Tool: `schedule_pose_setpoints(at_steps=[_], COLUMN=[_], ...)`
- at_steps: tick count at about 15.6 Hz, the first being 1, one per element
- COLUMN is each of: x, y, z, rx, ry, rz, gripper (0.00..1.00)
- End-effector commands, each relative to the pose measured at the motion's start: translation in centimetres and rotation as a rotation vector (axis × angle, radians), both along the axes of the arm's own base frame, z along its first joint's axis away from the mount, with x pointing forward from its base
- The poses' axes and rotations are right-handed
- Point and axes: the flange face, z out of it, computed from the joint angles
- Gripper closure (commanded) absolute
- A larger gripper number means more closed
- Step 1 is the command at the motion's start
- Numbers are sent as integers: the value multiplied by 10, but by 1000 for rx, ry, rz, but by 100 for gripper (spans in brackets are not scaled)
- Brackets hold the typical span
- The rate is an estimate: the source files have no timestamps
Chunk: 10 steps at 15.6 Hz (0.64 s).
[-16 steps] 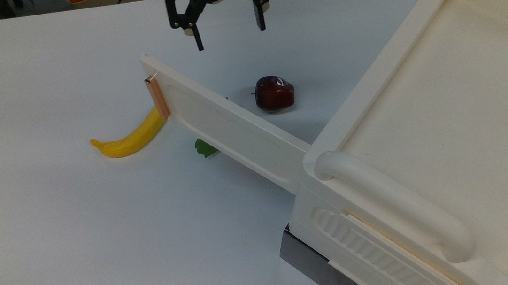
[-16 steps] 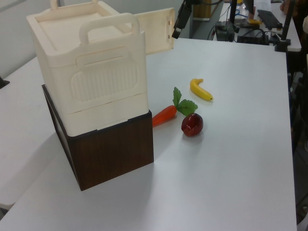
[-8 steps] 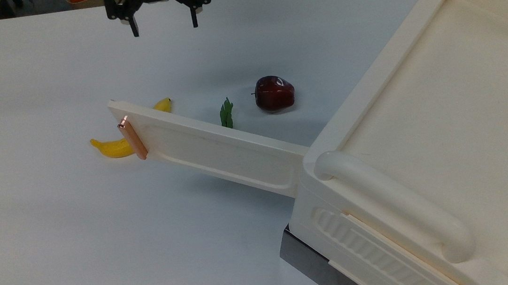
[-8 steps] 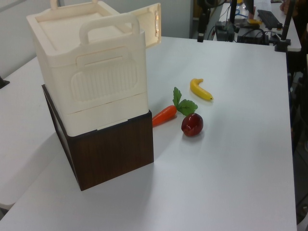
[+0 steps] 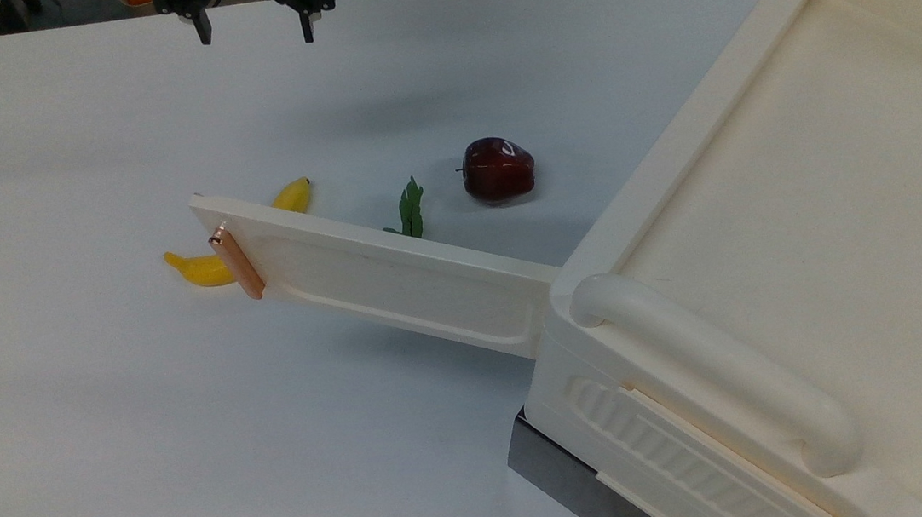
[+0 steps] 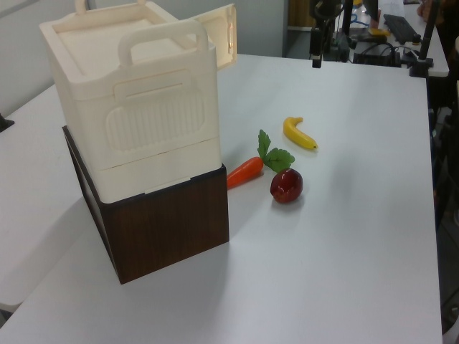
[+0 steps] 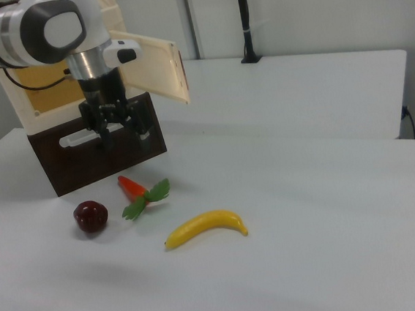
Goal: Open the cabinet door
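The cabinet door (image 5: 395,287) stands swung wide open from the cream cabinet (image 5: 806,196), its copper bar handle (image 5: 236,267) at the free edge. The door also shows as a panel behind the cabinet (image 6: 136,107) in the left view (image 6: 221,39) and beside the arm in the right view (image 7: 154,72). My gripper (image 5: 255,27) hangs open above the table at the top view's upper edge, well clear of the door, with nothing between its fingers. It appears in front of the cabinet's dark base in the right view (image 7: 123,133).
A yellow banana (image 5: 201,269) lies partly behind the door's handle end. A dark red apple (image 5: 499,169) and a carrot (image 6: 245,170) with green leaves (image 5: 411,208) lie near the cabinet. The cabinet sits on a dark wooden box (image 6: 165,229). White table (image 5: 105,458) all around.
The door has swung further open, toward the top view's lower left. My open gripper has drawn away from the door toward the top view's upper left.
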Motion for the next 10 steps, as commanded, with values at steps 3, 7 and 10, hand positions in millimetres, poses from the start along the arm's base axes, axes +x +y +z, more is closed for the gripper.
schedule_pose_setpoints(at_steps=[3,7,10], x=[-16,-20,-20], y=[30,42,40], z=[1,6,3], rx=[-19,-18,-18], ry=[8,4,23], rz=[24,44,41], gripper=[0,0,0])
